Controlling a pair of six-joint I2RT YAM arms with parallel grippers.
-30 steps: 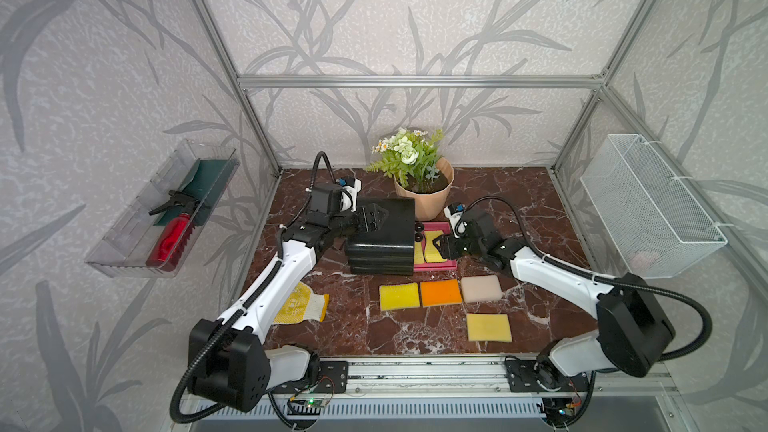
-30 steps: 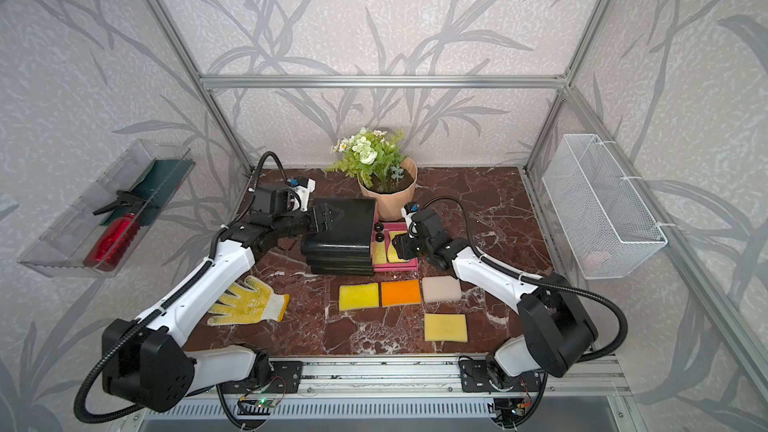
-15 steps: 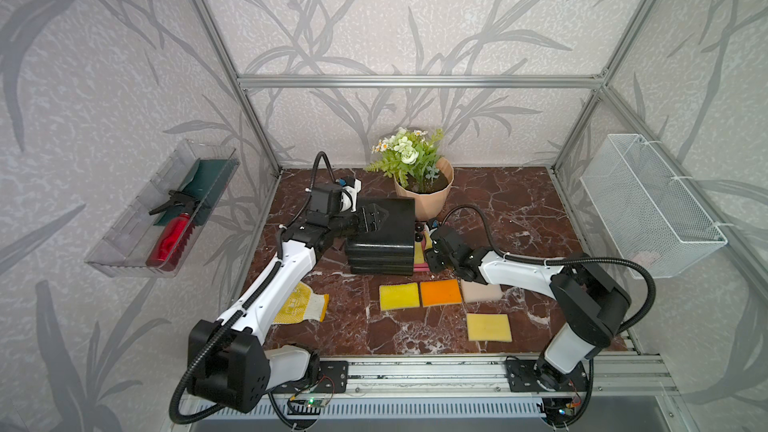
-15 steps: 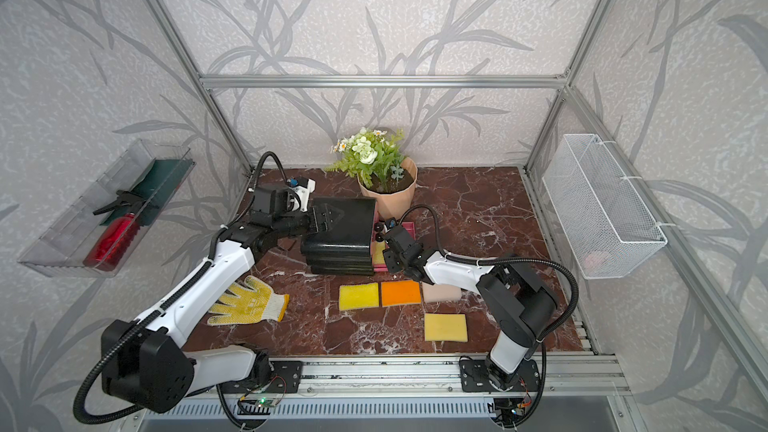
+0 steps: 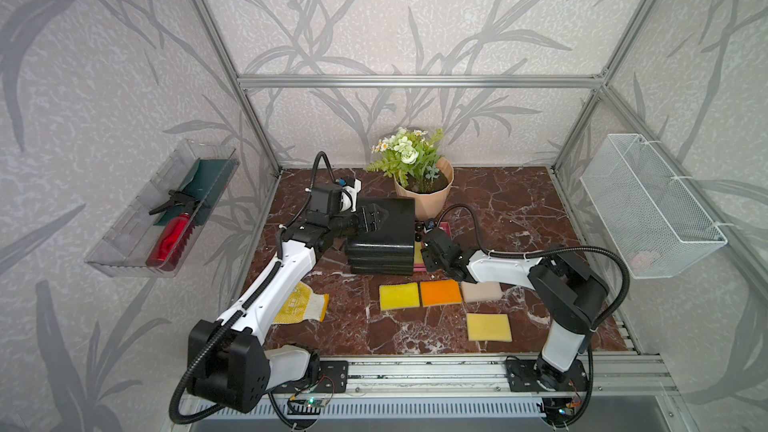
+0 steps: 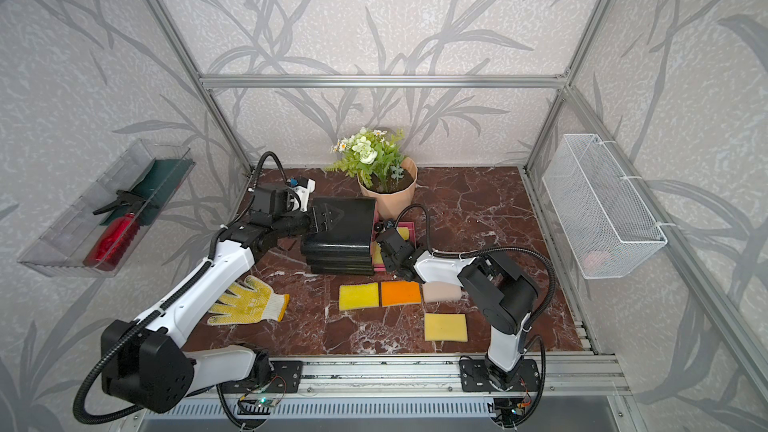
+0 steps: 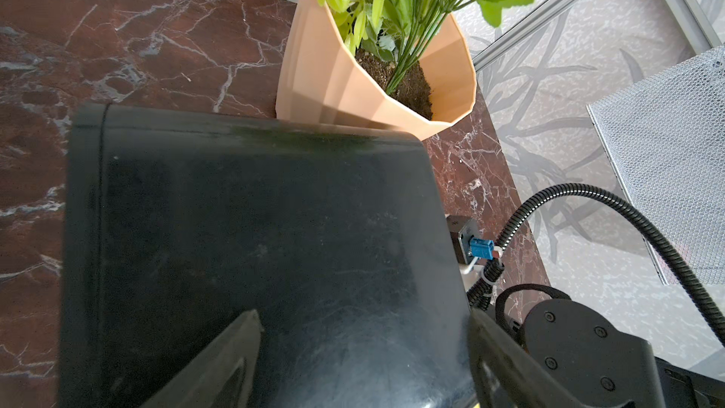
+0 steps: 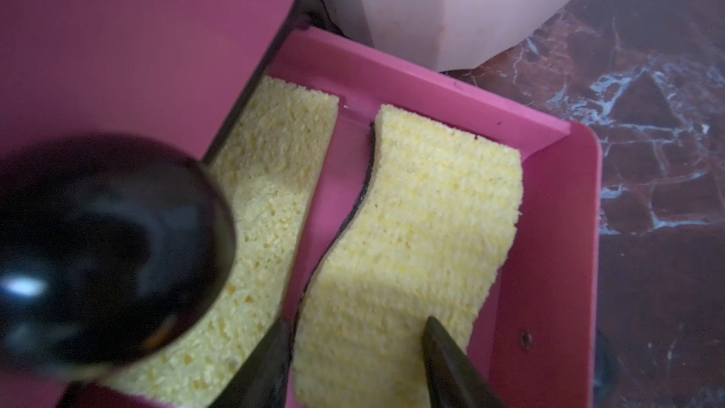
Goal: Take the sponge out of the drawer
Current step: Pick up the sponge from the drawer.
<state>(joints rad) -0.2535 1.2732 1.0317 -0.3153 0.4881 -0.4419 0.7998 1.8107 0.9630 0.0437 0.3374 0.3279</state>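
Two arms at a black cabinet (image 5: 382, 238) on the tabletop (image 5: 519, 209).
The left claw (image 5: 374, 218) lies on the cabinet's top. The right claw (image 5: 424, 248) dips into the pink drawer (image 5: 444, 225), by a yellow sponge (image 5: 417, 253). Four more sponges (image 5: 440, 292) lie in front.

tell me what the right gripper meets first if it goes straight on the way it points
Most likely the wavy yellow sponge in the pink drawer: the right gripper points at it, open over its near end. Depth is unclear, so they may touch.
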